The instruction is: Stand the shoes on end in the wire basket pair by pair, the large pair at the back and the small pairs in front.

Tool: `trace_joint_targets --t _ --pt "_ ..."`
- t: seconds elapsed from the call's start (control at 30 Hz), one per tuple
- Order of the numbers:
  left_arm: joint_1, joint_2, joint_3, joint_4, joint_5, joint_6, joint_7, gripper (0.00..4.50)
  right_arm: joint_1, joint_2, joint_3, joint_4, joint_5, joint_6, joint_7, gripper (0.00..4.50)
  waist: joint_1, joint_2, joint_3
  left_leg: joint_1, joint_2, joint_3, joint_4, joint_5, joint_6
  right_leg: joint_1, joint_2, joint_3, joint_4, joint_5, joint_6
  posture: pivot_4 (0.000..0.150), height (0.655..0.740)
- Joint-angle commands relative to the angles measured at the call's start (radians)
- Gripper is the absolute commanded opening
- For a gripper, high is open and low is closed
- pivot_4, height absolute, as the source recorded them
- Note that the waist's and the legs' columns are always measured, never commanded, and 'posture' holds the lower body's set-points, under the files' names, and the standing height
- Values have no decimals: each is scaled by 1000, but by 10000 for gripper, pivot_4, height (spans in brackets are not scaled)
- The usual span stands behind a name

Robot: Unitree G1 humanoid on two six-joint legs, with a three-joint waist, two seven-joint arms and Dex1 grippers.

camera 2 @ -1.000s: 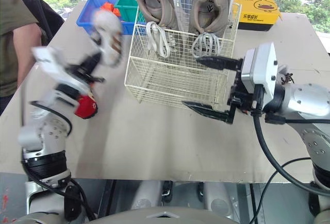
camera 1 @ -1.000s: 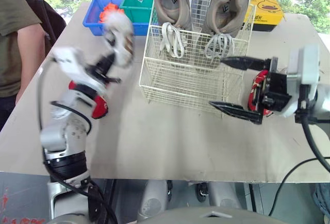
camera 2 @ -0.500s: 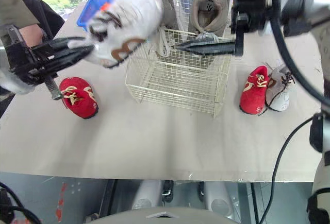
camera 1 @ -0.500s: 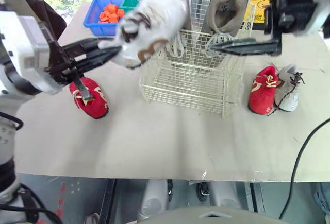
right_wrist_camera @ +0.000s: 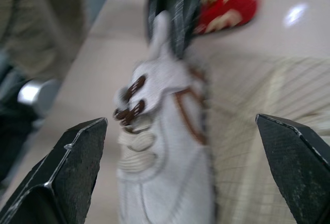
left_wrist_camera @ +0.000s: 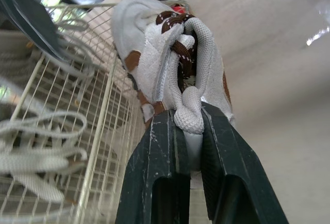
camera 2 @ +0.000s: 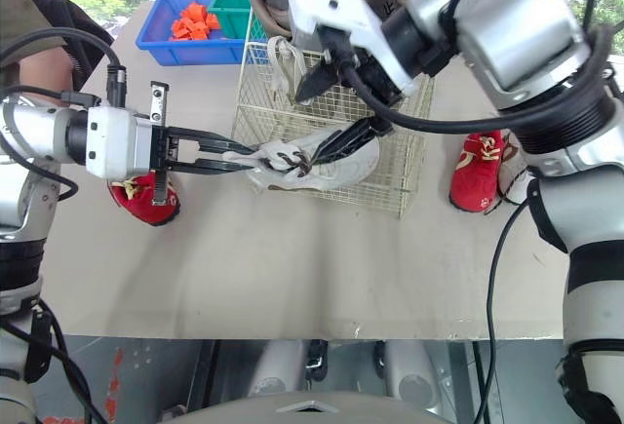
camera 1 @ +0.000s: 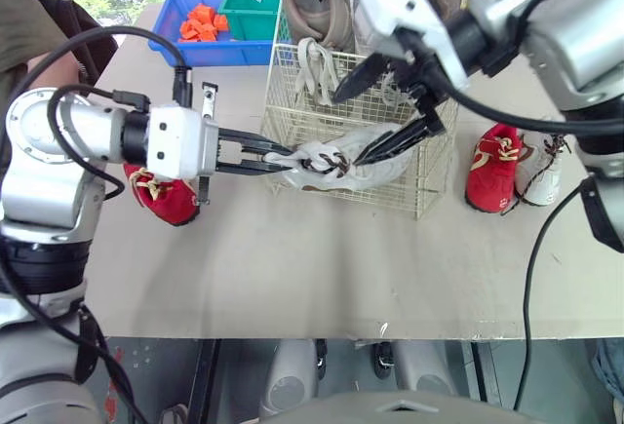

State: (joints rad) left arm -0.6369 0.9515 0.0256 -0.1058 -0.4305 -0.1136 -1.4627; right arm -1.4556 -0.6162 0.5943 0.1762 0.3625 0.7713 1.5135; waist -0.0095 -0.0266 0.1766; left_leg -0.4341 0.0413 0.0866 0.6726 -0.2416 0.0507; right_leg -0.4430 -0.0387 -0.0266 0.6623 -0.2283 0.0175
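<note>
A white shoe with brown laces (camera 1: 327, 163) is held in the air over the front of the wire basket (camera 1: 421, 186). My left gripper (camera 1: 283, 157) is shut on it; in the left wrist view the fingers (left_wrist_camera: 154, 177) pinch the pull tab at its heel. My right gripper (camera 1: 347, 132) hangs open over the shoe, one finger on each side. The large beige pair (camera 1: 317, 0) stands on end at the back of the basket. A red shoe (camera 1: 161, 196) lies left of the basket. Another red shoe (camera 1: 492, 166) and a white shoe (camera 1: 542, 171) lie to the right.
A blue bin (camera 1: 210, 46) with orange pieces and a green bin (camera 1: 252, 0) stand at the back left. A person's arm (camera 1: 24, 29) shows at the far left edge. The table (camera 1: 322, 268) has bare room in front of the basket.
My left gripper has brought the white shoe across from the left to above the front part of the basket. My right gripper has moved across over the basket to straddle the shoe, still open.
</note>
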Motion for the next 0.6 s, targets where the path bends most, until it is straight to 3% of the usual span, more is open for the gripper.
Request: trace_joint_targets --t 0.03,0.23,0.3,0.37,0.43,0.53,0.6 --pt "-50 -16 1 30 24 -109 -34 832 -24 14 16 61 -82 -51 24 36305 0 0 0 0 0 0 0 0 -1 -1 0 0 0 0 0 1500 7400" --pt "-69 -63 6 97 87 -277 -20 832 -5 17 29 91 -153 -59 64 7646 1 0 0 -2 1 0 0 2 -4 -2 1 0 1 0 0 1500 7400" --pt "-41 -52 44 75 23 -156 19 830 1 10 1 80 -149 -56 67 168 0 0 0 -2 1 0 0 2 -4 -2 1 0 1 0 0 1500 7400" --pt "-5 -32 119 5 -161 167 159 11406 -3 -3 -54 71 -113 -4 63 0 -2 0 0 -2 1 0 0 2 -4 -2 0 0 1 0 0 1500 7400" --pt "58 4 217 -33 -353 466 295 18904 7 -11 -144 52 -43 90 35 0 -4 0 0 -3 2 -1 1 2 -4 -3 0 0 2 0 0 1500 7400" --pt "195 31 386 -75 -668 811 500 33794 78 -4 -302 -34 52 219 -66 0 -8 0 0 -3 5 -3 1 2 -4 -3 -2 0 2 0 1 1500 7400" --pt "318 -4 503 -117 -863 934 652 41994 147 40 -446 -115 118 335 -199 0 -12 0 0 -1 6 -3 -1 2 -4 -2 -3 0 2 0 1 1500 7400"
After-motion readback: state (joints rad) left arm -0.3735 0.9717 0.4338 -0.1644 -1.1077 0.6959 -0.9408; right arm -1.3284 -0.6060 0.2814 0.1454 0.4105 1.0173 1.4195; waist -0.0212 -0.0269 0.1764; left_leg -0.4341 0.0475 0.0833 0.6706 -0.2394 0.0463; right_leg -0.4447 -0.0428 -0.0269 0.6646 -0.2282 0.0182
